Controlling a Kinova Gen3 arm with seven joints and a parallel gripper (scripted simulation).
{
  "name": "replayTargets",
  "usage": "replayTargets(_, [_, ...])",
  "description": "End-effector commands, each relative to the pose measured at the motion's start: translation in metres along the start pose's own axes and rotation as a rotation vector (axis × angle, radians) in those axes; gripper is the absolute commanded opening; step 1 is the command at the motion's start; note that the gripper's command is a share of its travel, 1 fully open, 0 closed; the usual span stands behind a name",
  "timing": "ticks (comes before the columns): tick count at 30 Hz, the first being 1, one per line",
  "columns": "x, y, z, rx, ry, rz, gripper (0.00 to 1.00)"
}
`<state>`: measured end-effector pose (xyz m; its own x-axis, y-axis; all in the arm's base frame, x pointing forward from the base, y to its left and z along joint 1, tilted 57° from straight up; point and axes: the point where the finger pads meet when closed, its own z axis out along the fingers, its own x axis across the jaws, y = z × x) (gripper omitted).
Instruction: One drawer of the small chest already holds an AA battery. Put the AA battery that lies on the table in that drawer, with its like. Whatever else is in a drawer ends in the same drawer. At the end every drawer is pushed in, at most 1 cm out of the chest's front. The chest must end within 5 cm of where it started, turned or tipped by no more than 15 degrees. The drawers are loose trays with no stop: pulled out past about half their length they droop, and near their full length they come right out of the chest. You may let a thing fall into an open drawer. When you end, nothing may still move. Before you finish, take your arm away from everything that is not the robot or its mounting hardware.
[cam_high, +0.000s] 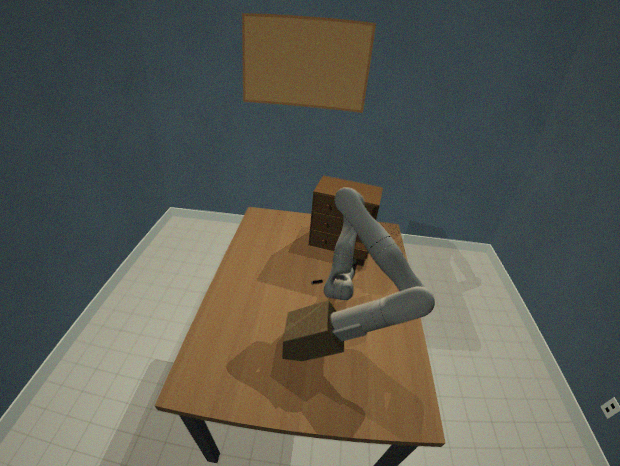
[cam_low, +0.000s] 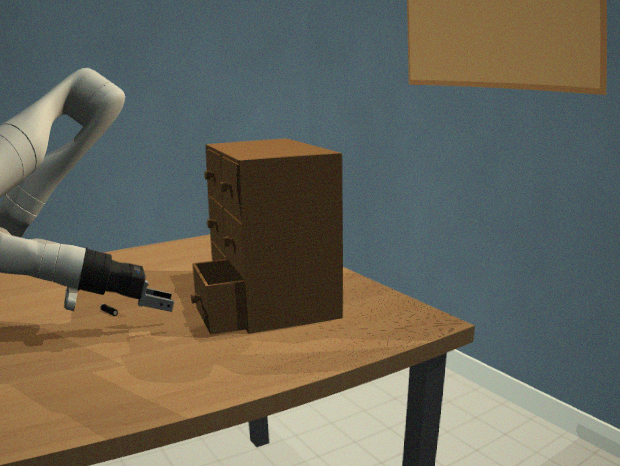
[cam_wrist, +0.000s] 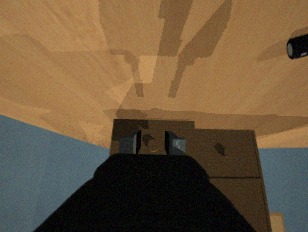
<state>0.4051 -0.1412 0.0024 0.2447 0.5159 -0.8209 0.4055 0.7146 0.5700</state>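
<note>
The wooden chest (cam_high: 328, 184) (cam_low: 295, 235) (cam_wrist: 235, 167) stands upright at the back of the table. Its bottom drawer (cam_low: 225, 305) (cam_wrist: 167, 125) on the gripper's side is pulled partly out. The drawer's inside is dark, and no contents can be made out. The other visible drawers look pushed in. My gripper (cam_low: 170, 299) (cam_wrist: 152, 139) is open and empty, pointing at that drawer's front, with a small gap before its knob (cam_low: 195, 299). The black AA battery (cam_high: 317, 281) (cam_low: 109, 309) (cam_wrist: 298, 47) lies on its side on the table, to one side of the gripper.
A brown box-shaped block (cam_high: 308, 330) stands by the arm's base. The arm (cam_high: 390, 255) (cam_low: 40, 258) reaches over the table towards the chest. The table edge (cam_low: 350, 368) runs along a plain side of the chest. Shadows lie on the table around the battery.
</note>
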Motion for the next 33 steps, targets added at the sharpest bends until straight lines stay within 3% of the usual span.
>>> replayTargets(1, [0.001, 0.002, -0.002, -0.002, 0.002, 0.0, 0.67])
replayTargets(8, [0.001, 0.009, -0.012, -0.002, 0.002, 0.0, 0.67])
replayTargets(19, [0.0, 0.036, -0.05, -0.002, 0.002, 0.0, 0.67])
replayTargets(33, [0.0, 0.052, -0.071, -0.002, 0.002, 0.0, 0.67])
